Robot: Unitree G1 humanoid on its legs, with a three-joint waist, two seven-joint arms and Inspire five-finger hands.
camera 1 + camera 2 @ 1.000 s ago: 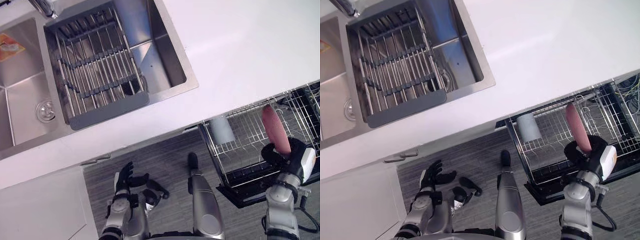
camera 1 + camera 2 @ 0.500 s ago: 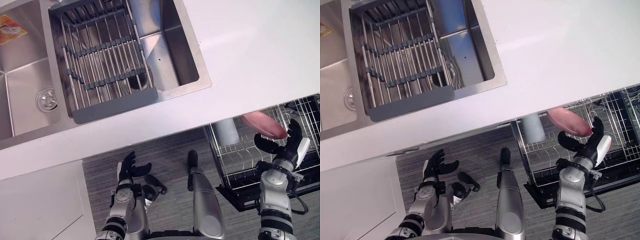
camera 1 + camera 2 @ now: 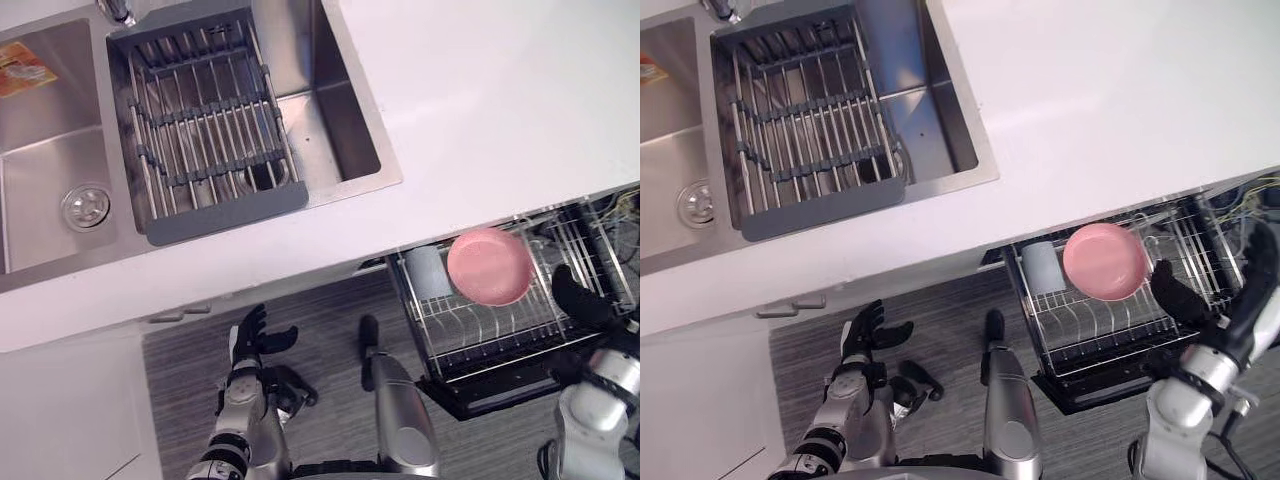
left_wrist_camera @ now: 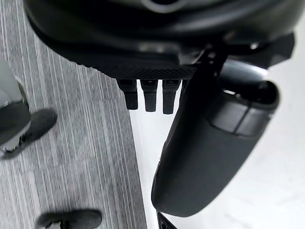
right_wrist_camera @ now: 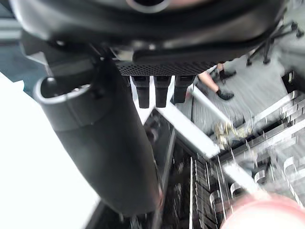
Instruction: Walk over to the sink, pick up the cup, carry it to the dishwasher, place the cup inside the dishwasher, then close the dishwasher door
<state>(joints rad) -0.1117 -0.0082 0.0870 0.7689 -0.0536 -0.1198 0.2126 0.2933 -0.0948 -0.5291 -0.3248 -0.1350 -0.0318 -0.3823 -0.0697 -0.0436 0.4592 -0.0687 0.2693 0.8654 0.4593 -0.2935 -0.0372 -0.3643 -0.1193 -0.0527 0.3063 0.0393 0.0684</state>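
Note:
The pink plate [image 3: 489,266] lies in the dishwasher's wire rack [image 3: 500,325], its round face turned up toward me; it also shows in the right wrist view as a pink edge [image 5: 259,214]. My right hand [image 3: 583,303] hovers just right of the plate, apart from it, fingers [image 5: 161,90] straight and holding nothing. My left hand [image 3: 250,345] hangs low over the floor in front of the sink cabinet, open and empty, with its fingers [image 4: 150,95] straight.
A grey cup [image 3: 428,270] stands in the rack beside the pink plate. The steel sink [image 3: 345,125] holds a grey drying rack [image 3: 210,120]. White countertop [image 3: 500,100] overhangs the pulled-out rack. An orange sponge [image 3: 25,78] lies in the left basin.
My right hand has let go of the pink plate and drawn back to the right. The plate has tipped from standing on edge to lying in the rack. The camera has shifted.

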